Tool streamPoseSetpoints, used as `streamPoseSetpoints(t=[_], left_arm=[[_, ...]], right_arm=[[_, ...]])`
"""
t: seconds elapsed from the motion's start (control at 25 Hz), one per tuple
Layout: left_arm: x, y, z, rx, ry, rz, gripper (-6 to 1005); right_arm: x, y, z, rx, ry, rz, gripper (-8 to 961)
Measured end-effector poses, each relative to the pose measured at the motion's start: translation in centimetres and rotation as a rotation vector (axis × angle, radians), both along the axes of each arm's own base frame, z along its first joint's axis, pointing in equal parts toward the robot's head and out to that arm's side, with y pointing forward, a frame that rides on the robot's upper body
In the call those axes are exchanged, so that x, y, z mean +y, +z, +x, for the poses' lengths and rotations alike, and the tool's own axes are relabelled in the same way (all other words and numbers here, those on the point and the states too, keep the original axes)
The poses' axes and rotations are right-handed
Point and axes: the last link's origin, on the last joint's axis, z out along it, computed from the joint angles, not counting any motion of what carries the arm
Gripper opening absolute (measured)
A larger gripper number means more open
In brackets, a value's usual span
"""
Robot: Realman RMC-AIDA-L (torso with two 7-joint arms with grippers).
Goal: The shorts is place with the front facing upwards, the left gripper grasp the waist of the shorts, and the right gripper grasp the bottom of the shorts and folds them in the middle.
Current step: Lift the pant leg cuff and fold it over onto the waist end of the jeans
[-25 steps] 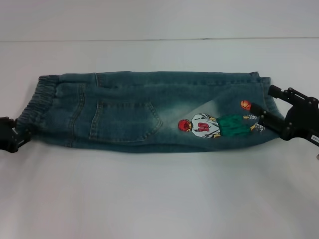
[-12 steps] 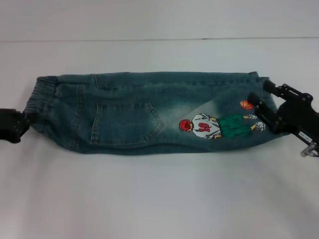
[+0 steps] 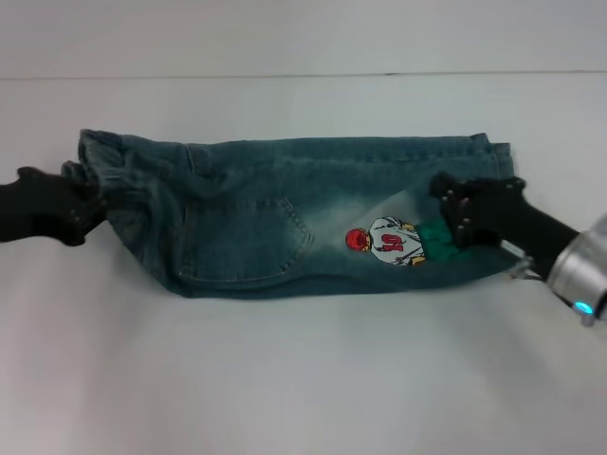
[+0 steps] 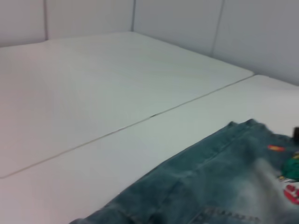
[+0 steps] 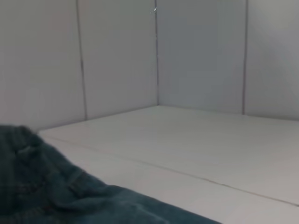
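Observation:
The denim shorts (image 3: 256, 199) lie lengthwise across the white table, back pocket and basketball-player cartoon (image 3: 387, 242) facing up. My left gripper (image 3: 83, 204) is at the left end, shut on the ruffled waist (image 3: 100, 163), which is bunched and raised a little. My right gripper (image 3: 450, 213) is over the right end, still closing, and covers the cartoon's legs. The far hem corner (image 3: 493, 147) still lies flat. The shorts also show in the left wrist view (image 4: 210, 186) and in the right wrist view (image 5: 42, 196).
The white table (image 3: 285, 379) stretches in front of and behind the shorts. A pale wall (image 3: 285, 38) rises at its far edge. My right arm's silver wrist (image 3: 579, 275) reaches in from the right edge.
Both grippers have moved inward. The left one has pushed the waist to the right and bunched it up. The right one has moved leftward over the cartoon's legs.

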Motion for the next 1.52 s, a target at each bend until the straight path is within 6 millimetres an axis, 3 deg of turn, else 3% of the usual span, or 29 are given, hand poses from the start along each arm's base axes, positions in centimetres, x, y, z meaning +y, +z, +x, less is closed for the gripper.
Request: streamPoseSetpoints(t=[0.32,0.48,0.84,1.04,1.08,1.12,1.2,1.52], left_arm=[[2.7,-1.3,4.5,-0.023,-0.046,-0.076,48],[4.1,-1.7,7.4,-0.044,-0.083,-0.104,48],[6.9,-3.3,16.0,-0.069,-0.205,-0.172,47],[7.6,-5.6,21.0,-0.071,-0.268,-0.204,47],[7.6,-5.6,21.0,-0.071,-0.268,-0.204,47],[7.7,-6.9,22.9,-0.071,-0.294,-0.213,46],[7.8,-8.0,24.5,-0.084,-0.305,-0.214,46],[7.3,-11.6,27.8,-0.098,-0.353,-0.206,46]], right_arm=[[0.4,-3.0,-2.2,-0.055,0.038,-0.048,4],[0.2,-3.7,-2.5,-0.079,0.056,-0.051,1],[0.0,-4.1,-2.0,-0.117,0.044,-0.064,-1],[-0.4,-4.4,-2.0,-0.123,0.043,-0.07,-2],[-0.4,-4.4,-2.0,-0.123,0.043,-0.073,-2],[-0.5,-4.5,-2.0,-0.124,0.042,-0.076,-2],[-0.5,-4.6,-2.0,-0.125,0.041,-0.082,-2],[-1.0,-4.9,-1.9,-0.121,0.036,-0.095,-2]])
